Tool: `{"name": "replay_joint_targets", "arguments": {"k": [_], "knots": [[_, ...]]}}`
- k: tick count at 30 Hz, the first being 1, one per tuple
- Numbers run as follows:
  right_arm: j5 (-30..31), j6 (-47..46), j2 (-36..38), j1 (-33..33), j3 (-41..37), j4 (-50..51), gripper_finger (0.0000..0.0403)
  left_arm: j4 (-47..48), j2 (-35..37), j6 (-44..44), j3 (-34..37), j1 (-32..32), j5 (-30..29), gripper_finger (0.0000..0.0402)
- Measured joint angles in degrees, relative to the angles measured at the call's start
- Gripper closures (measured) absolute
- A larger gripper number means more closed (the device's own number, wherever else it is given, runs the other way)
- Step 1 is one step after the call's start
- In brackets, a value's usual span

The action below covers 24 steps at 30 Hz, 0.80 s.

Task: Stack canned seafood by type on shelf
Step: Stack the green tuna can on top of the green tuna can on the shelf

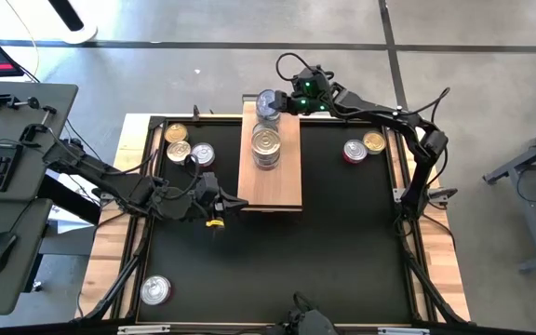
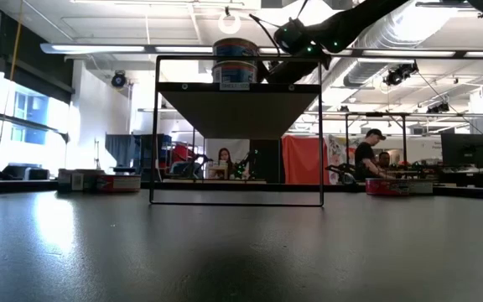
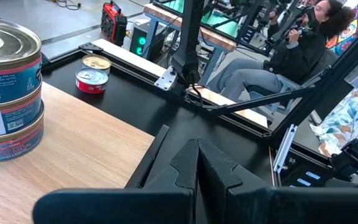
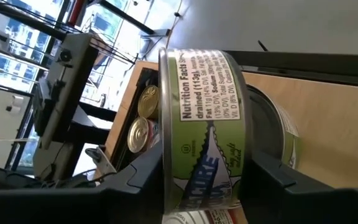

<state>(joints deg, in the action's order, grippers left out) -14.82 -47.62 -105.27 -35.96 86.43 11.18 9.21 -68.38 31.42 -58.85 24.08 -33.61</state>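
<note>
Looking first at the shelf [image 1: 270,177], we see a light-wood plank raised above the black mat [image 1: 277,261] with a stack of tins [image 1: 266,147] standing on its middle. At the plank's far end our right gripper [image 1: 277,104] holds a green-labelled tin [image 4: 204,124] between its fingers, just above another tin [image 4: 284,140] that rests on the wood. In the right wrist view the two dark fingers press against that tin's flat faces. Three loose tins [image 1: 186,146] sit on the mat to the left of the plank, two more [image 1: 364,146] to its right, and one [image 1: 155,290] lies well apart near the mat's near left corner. Our left gripper [image 1: 223,203] hovers beside the plank's near left corner with its fingers pressed together. A person [image 3: 291,53] sits in the room beyond the table.
</note>
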Motion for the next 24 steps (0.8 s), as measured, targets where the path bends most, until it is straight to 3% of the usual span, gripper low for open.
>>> {"name": "replay_joint_targets", "arguments": {"k": [13,24], "knots": [[-0.1,0.0,0.0,0.0,0.0,0.7,0.0169,0.0,0.0,-0.1,0.0,0.0,0.4,0.0402],[-2.1,2.9,0.7,-0.4,0.9,3.9,0.0164,1.2,0.0,0.0,0.0,0.0,0.6,0.0402]]}}
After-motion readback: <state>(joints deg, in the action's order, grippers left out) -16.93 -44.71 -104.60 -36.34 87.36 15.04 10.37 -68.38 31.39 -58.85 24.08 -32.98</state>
